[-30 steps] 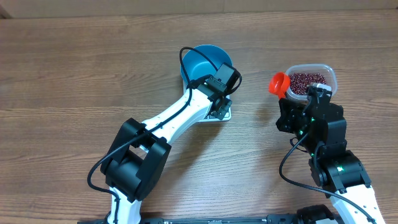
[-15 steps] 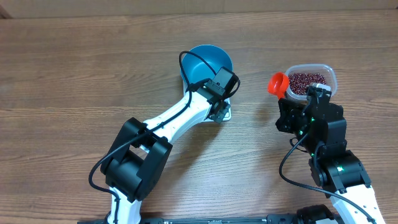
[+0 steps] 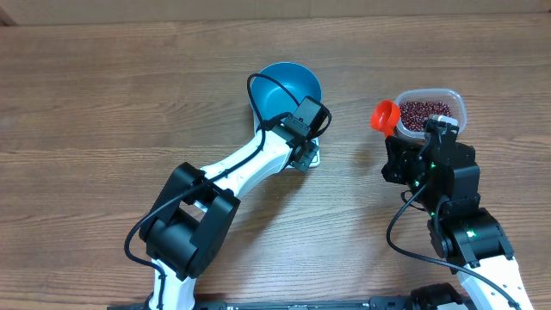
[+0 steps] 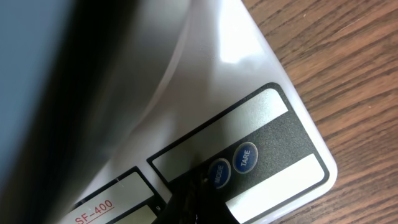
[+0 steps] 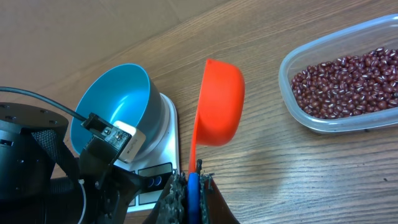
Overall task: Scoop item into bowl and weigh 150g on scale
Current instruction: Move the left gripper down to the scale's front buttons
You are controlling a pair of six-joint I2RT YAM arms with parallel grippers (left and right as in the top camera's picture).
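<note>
Nearest, the right gripper (image 5: 189,186) was clenched on the handle of the red scoop (image 5: 217,102), held right of the scale (image 5: 168,124). The left gripper (image 4: 198,200), pinched closed on nothing, sat at the scale's panel beside the Mode button (image 4: 219,172). Both wrist views showed that panel, hidden under the arm from overhead; a slip onto Mode rather than the Tare button (image 4: 245,155), or a shove, could spoil the reading. Farther off, the bowl (image 5: 115,102) stood empty on the scale and the beans (image 5: 348,81) lay in the tub (image 5: 336,126) well right of it.

bowl (image 5: 112,99) on scale (image 5: 168,127), beans (image 5: 348,81) in tub (image 5: 339,126) to its right
</note>
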